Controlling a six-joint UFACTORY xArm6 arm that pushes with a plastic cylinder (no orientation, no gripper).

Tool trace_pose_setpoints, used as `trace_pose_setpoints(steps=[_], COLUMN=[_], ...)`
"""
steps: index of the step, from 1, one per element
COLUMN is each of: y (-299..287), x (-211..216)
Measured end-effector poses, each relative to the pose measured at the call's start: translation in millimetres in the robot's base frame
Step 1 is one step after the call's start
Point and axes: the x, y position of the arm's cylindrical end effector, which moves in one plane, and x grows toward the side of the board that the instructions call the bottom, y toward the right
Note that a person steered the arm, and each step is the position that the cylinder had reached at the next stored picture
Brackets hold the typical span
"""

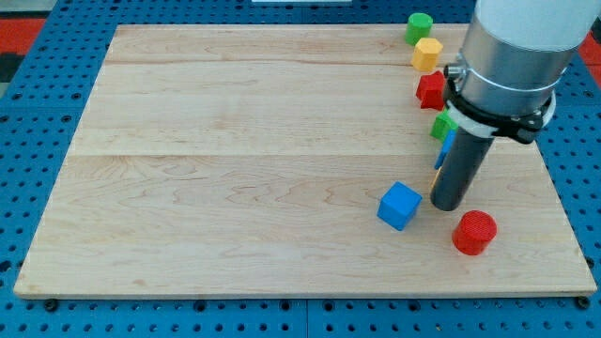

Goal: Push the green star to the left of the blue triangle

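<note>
The green star point(440, 125) lies near the board's right side, only its right edge hidden behind the arm's grey body. Just below it a blue piece point(439, 153), probably the blue triangle, shows only as a sliver at the rod's left edge. The dark rod comes down over both. My tip point(447, 206) rests on the board below them, between the blue cube point(400, 205) on its left and the red cylinder point(473, 232) at its lower right. Whether the rod touches the star or the triangle is hidden.
A green cylinder point(419, 26), a yellow hexagon point(426, 54) and a red star point(431, 90) stand in a column near the board's top right, above the green star. A thin orange sliver point(434, 189) shows at the rod's left edge. The wooden board point(235, 169) lies on a blue pegboard.
</note>
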Motion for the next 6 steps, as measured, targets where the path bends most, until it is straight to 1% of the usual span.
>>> trace_pose_setpoints(steps=[1, 2, 3, 4, 5, 6], y=[40, 87, 68, 14, -73, -48], x=[-18, -44, -106, -140, -130, -122])
